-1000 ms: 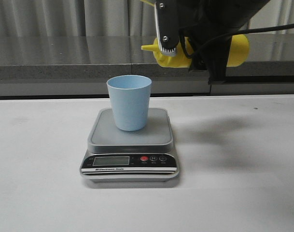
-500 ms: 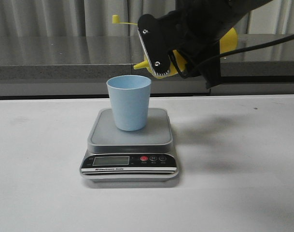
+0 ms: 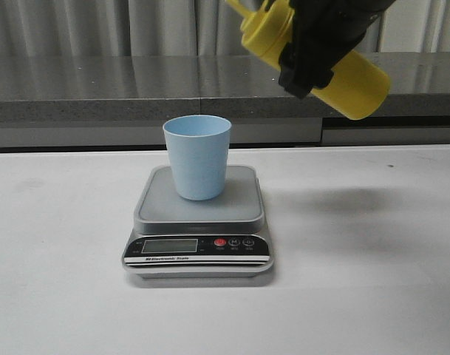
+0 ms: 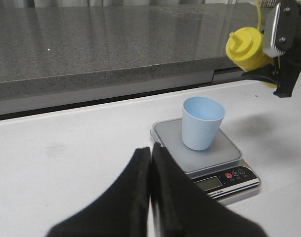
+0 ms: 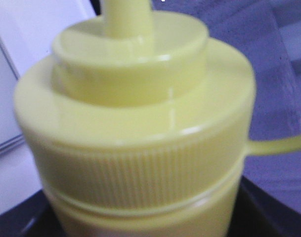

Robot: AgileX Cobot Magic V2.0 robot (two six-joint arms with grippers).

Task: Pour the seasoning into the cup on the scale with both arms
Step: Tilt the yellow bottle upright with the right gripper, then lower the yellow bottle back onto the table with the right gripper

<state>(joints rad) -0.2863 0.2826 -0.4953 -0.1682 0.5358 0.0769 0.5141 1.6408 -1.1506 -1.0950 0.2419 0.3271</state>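
Note:
The pale blue cup [image 3: 198,156] stands upright on the silver-grey scale [image 3: 243,205] in the table's middle. Both show in the left wrist view, the cup [image 4: 202,122] on the scale [image 4: 227,150]. My right gripper [image 3: 313,55] is shut on the yellow seasoning bottle [image 3: 350,80], held high and to the right of the cup, tilted with its nozzle end up and to the left. The bottle's ribbed cap fills the right wrist view [image 5: 135,148]. My left gripper [image 4: 151,163] is shut and empty, well back from the scale on its left side.
A grey stone ledge [image 3: 99,92] runs along the back of the white table [image 3: 372,281], with curtains behind it. The scale's display panel [image 3: 199,248] faces the front.
The right arm has rotated and lifted the bottle: its nozzle was level and then dipped toward the cup, and now points up and to the left. The cup and scale have not moved.

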